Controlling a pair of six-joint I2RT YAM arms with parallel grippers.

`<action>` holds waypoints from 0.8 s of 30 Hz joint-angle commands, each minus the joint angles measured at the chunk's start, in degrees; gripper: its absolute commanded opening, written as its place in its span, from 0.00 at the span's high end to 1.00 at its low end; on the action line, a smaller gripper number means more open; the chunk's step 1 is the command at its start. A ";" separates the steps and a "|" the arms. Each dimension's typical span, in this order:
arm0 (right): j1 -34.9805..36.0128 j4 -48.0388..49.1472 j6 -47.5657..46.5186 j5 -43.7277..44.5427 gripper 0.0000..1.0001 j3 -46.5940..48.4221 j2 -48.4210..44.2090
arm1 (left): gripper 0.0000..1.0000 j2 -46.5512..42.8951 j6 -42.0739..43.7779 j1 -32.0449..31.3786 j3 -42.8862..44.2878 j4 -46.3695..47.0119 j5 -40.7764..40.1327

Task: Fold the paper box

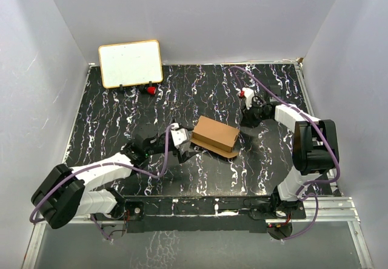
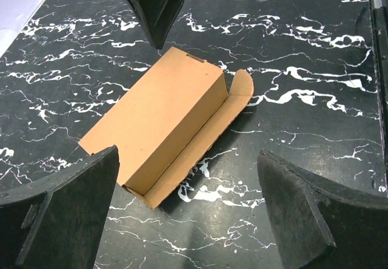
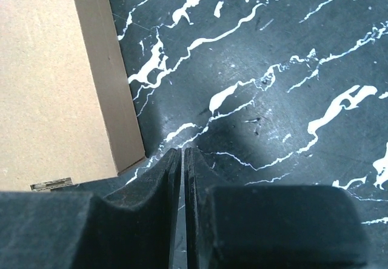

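The paper box point(image 1: 215, 134) is a small brown carton lying in the middle of the table, with one long flap point(image 2: 239, 93) standing open along its side. It fills the middle of the left wrist view point(image 2: 160, 114) and the left edge of the right wrist view point(image 3: 48, 81). My left gripper point(image 1: 187, 143) is open and empty just left of the box; its fingers point(image 2: 60, 214) sit wide apart, near the box's end. My right gripper point(image 1: 245, 120) is shut on nothing just right of the box, its tips point(image 3: 183, 160) by the box's corner, low over the table.
A white board with a tan frame point(image 1: 130, 63) stands at the back left, with a small red object point(image 1: 150, 89) at its foot. White walls close in the black marbled table point(image 1: 121, 111) on three sides.
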 commanded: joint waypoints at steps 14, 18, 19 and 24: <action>2.44 -4.27 -8.27 -5.59 0.87 1.07 -1.49 | 0.06 3.41 22.95 -0.90 6.04 -14.62 4.85; 2.80 -5.63 -9.84 -7.44 0.87 1.04 -2.42 | 0.06 7.61 30.03 -1.37 11.18 -23.47 6.97; 2.77 -5.90 -10.29 -7.74 0.87 1.12 -2.50 | 0.06 8.56 31.34 -1.47 11.91 -24.35 7.16; 2.77 -8.47 -12.21 -10.23 0.86 1.92 -1.93 | 0.08 14.44 34.20 -1.48 10.16 -17.66 6.54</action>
